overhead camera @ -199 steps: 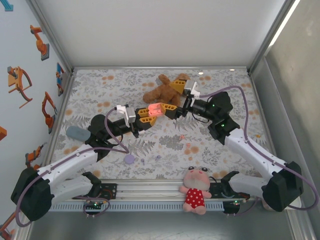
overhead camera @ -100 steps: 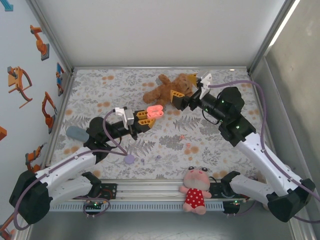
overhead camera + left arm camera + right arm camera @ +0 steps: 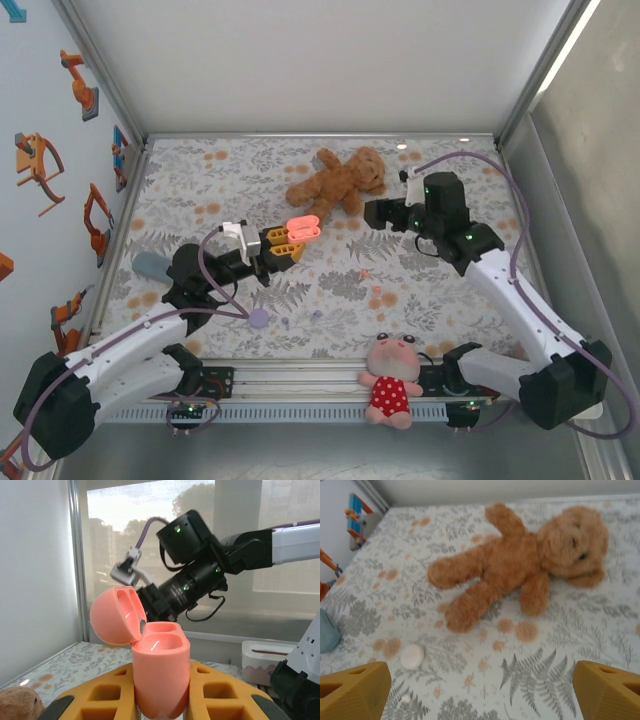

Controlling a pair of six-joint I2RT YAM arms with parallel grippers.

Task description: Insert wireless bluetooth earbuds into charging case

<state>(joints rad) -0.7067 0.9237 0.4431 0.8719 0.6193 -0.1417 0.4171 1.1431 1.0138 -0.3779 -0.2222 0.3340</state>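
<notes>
Left end effector (image 3: 283,243): pressed together on the lower body of a coral-pink charging case (image 3: 302,229), held up off the table (image 3: 200,180) a little left of its middle. From the left wrist view the case (image 3: 160,675) stands upright between the yellow fingers (image 3: 95,702), with its lid hinged open and tipped back to the left and two rounded wells showing in its top.

Right end effector (image 3: 378,213): spread wide and pinching nothing, hanging above the table just right of a brown teddy bear (image 3: 335,182). Its own camera shows the two yellow fingertips (image 3: 352,690) far apart at the lower corners, with the bear (image 3: 520,565) lying on its back beyond them.

Earbuds: a tiny pale purple piece (image 3: 316,314) lies on the table near the front edge, and a tiny pinkish one (image 3: 365,272) lies nearer the middle. Both are too small to make out in detail, and both are well apart from either end effector.

Also noted: a purple disc (image 3: 259,319) lies left of the purple piece, and a doll in a red dress (image 3: 390,385) rests at the front rail.
</notes>
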